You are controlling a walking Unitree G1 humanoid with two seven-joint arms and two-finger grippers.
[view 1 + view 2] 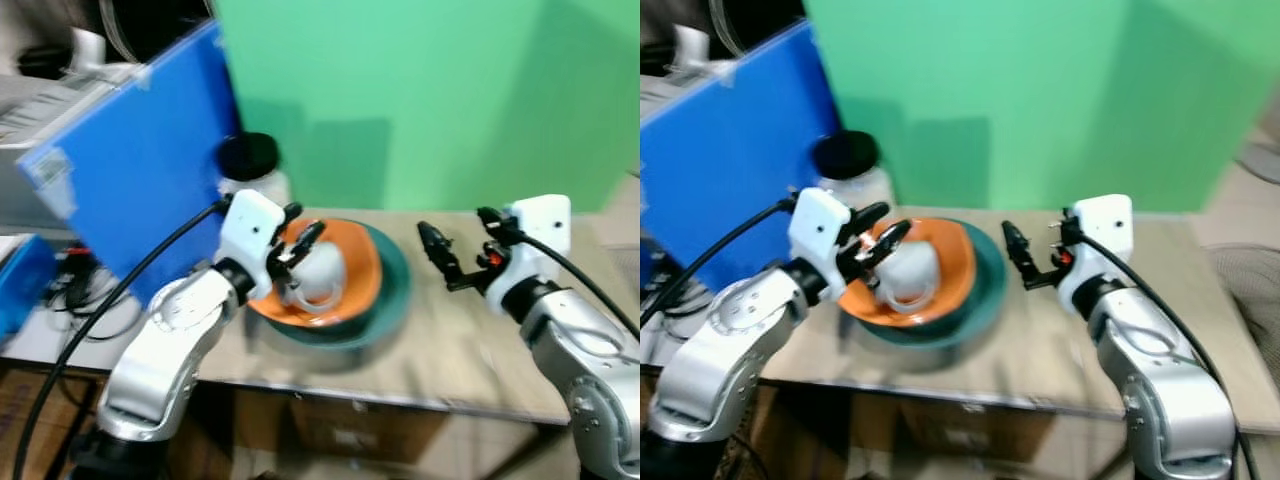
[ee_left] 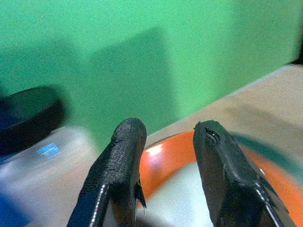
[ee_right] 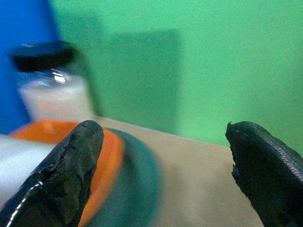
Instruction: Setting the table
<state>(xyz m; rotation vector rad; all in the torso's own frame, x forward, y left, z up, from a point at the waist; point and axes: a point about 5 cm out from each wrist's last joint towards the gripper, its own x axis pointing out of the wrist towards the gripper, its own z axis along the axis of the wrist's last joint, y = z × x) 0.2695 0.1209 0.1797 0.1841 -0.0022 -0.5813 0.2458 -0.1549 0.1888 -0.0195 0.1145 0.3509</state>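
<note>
Head views: table w/ stacked dishes near its left part; both arms raised over it. Frames blurred.
Dish stack: white cup lies tilted inside orange bowl; bowl sits in teal plate. Plate rests on table top.
Left gripper: at orange bowl's left rim, above/against the cup. Fingers apart by a narrow gap; contact w/ cup cannot be confirmed.
Right gripper: over bare table, just right of teal plate, not touching it. Fingers spread wide, nothing between them.
Left wrist view: fingers seen close-up, gap visible; orange rim and white cup surface directly beyond the tips. Jar lid off to one side.
Right wrist view: wide finger gap; orange bowl and teal plate side-on, cup edge at frame border. Jar shows white contents, black lid; detail not legible from head views.
Surroundings: jar stands behind the stack, near bowl's back-left. Blue panel leans left of table. Green backdrop behind.
Obstruction: left arm and its cable cover table's left edge; left gripper hides part of cup.
</note>
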